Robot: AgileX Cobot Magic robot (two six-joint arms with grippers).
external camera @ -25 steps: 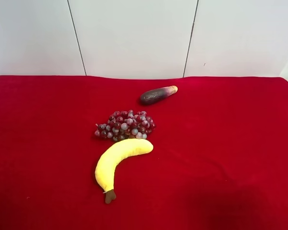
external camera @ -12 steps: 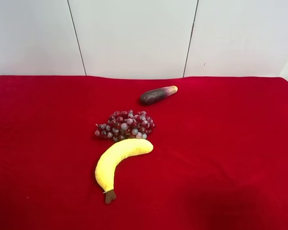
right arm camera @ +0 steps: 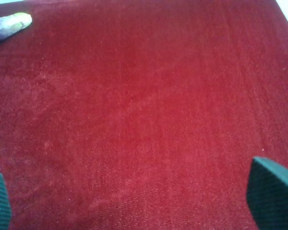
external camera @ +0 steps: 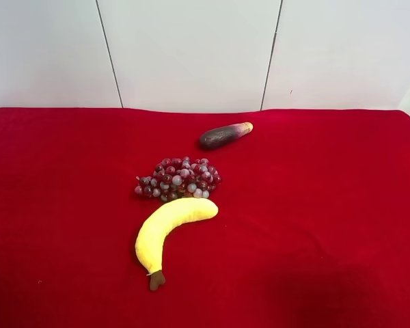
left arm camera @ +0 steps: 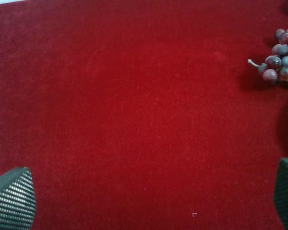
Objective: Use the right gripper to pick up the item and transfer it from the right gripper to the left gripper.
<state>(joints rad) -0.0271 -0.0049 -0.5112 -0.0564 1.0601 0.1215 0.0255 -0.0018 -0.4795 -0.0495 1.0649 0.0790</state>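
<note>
One grape bunch (external camera: 178,179), one banana (external camera: 169,225)

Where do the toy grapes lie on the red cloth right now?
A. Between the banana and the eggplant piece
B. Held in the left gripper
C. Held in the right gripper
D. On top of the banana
A: the grapes rest on the cloth, with the banana on one side and the eggplant piece on the other.
</note>
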